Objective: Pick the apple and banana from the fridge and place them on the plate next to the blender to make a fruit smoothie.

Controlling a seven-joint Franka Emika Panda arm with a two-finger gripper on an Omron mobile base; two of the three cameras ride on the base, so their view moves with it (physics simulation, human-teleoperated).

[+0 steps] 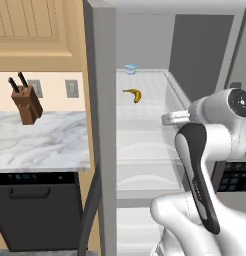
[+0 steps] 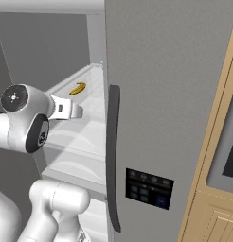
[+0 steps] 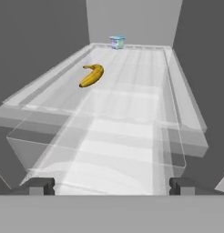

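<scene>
The fridge [image 1: 101,130] stands with its left side open, showing white shelves and clear drawers. A yellow banana [image 3: 92,75] lies on the upper shelf, left of middle and toward the back; it also shows as the banana [image 1: 134,94] and the banana [image 2: 78,88]. My gripper [image 3: 111,186] is open and empty, fingertips [image 3: 41,185] wide apart, level with the shelf's front edge and well short of the banana. The apple, the plate and the blender are out of view.
A small blue-white cup [image 3: 117,42] sits at the shelf's back wall. The shut fridge door [image 2: 161,94] with its dark curved handle [image 2: 112,156] is close on my right. A knife block [image 1: 26,104] stands on the marble counter [image 1: 45,145] to the left.
</scene>
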